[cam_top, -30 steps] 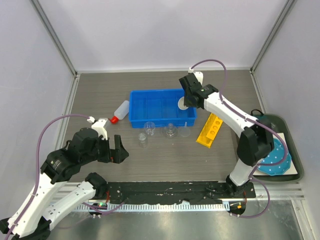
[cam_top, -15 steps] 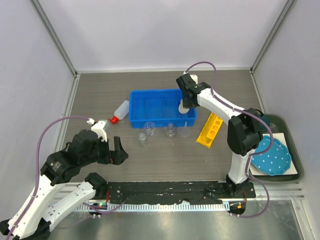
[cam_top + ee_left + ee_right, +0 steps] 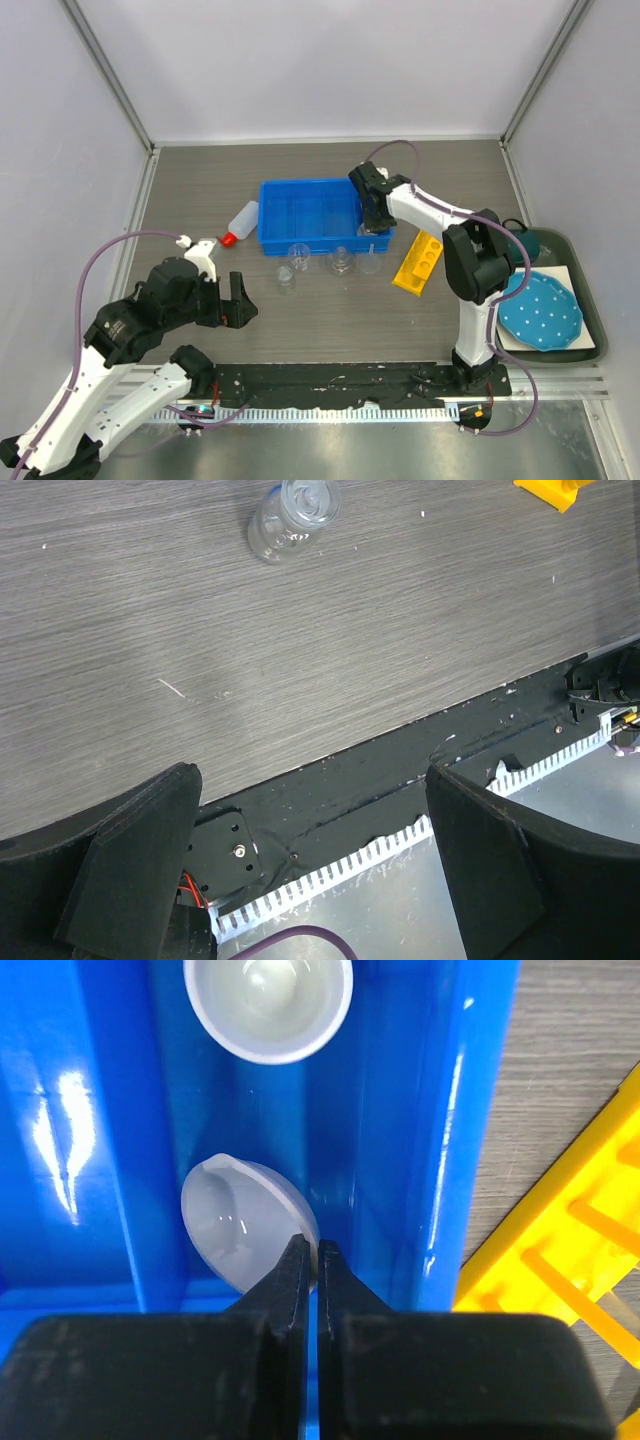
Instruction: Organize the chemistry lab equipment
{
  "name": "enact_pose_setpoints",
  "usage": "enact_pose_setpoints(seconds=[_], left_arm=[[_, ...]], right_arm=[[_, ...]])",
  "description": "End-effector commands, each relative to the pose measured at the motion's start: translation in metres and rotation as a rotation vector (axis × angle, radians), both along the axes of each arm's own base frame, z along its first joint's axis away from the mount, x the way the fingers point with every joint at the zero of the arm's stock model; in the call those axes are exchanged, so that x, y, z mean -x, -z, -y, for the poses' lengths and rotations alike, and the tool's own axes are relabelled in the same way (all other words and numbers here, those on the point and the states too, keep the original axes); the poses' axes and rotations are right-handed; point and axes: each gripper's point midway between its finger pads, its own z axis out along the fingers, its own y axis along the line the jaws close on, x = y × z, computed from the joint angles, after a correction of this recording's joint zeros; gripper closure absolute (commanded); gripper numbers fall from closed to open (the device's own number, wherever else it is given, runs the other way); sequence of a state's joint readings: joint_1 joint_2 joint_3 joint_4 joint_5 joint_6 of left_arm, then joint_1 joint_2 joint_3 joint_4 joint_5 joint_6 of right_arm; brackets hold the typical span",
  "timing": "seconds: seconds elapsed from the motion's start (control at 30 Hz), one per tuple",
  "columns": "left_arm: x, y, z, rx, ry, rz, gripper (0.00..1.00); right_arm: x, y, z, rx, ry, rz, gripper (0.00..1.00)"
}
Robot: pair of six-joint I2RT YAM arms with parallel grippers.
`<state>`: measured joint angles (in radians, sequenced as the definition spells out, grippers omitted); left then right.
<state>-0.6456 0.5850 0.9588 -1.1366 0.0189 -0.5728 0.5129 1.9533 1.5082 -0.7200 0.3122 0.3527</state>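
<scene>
- Right pincer is down in the right-hand compartment of the blue bin. Its jaws are closed on the rim of a small white dish.
- The held dish hangs tilted, low in the compartment. I can't tell whether it touches the floor.
- A second white dish sits upright in the same compartment, at 12 o'clock of the held one in the wrist view and apart from it.
- Left pincer is wide open and holds nothing. It hovers over the bench at 7 o'clock of the bin.
- Outside the bin:
  - The squeeze bottle lies just beside it at 9 o'clock.
  - The glass beakers and funnel stand in a row at 6 o'clock.
  - The yellow rack is at 4 o'clock.
- I can't pick out the glass tubes.
- My read on the step: dropping this dish into the bin next to its twin.
- Next move, as I judge it:
  - Open the jaws and let the dish settle flat.
  - Lift straight up, because the bin's right wall is close to the fingers.
  - After that, the funnel looks nearest for the right arm.
</scene>
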Motion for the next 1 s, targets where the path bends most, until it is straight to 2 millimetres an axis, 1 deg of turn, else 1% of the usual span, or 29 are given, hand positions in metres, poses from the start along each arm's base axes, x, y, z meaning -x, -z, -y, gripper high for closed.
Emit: enact_pose_setpoints(seconds=[0.0,0.13,0.23,0.3,0.33,0.4,0.47,0.53,0.73,0.83,0.9,0.97], left_arm=[[-0.005,-0.009,0.002,0.018,-0.012,0.027,0.00],[-0.005,-0.011,0.001,0.016,-0.013,0.025,0.00],[-0.006,-0.011,0.002,0.016,-0.014,0.023,0.00],[-0.007,-0.011,0.003,0.017,-0.012,0.022,0.00],[-0.007,-0.011,0.004,0.016,-0.013,0.019,0.00],[-0.008,-0.010,0.005,0.016,-0.011,0.015,0.00],[-0.008,-0.010,0.005,0.015,-0.012,0.016,0.00],[-0.009,-0.011,0.005,0.016,-0.011,0.015,0.00],[-0.010,-0.012,0.005,0.012,-0.013,0.016,0.00],[-0.010,-0.012,0.005,0.012,-0.013,0.016,0.00],[-0.010,-0.013,0.005,0.013,-0.012,0.020,0.00],[-0.011,-0.013,0.005,0.011,-0.012,0.021,0.00]], right_arm=[[-0.001,0.017,-0.002,-0.005,-0.014,-0.009,0.99],[0.003,0.029,0.002,0.019,-0.012,-0.028,0.99],[0.002,0.031,0.009,0.051,0.002,-0.021,0.99],[0.003,0.031,0.011,0.061,0.003,-0.020,0.93],[0.002,0.029,0.011,0.062,0.004,-0.016,0.86],[0.001,0.025,0.012,0.063,0.008,-0.008,0.77],[0.001,0.019,0.012,0.063,0.008,0.001,0.74],[-0.001,0.008,0.012,0.057,0.012,0.022,0.70],[-0.008,-0.028,0.010,0.038,0.015,0.074,0.68],[-0.012,-0.051,0.011,0.029,0.023,0.111,0.68],[-0.015,-0.071,0.009,0.019,0.023,0.151,0.67],[-0.015,-0.084,0.009,0.017,0.019,0.166,0.68]])
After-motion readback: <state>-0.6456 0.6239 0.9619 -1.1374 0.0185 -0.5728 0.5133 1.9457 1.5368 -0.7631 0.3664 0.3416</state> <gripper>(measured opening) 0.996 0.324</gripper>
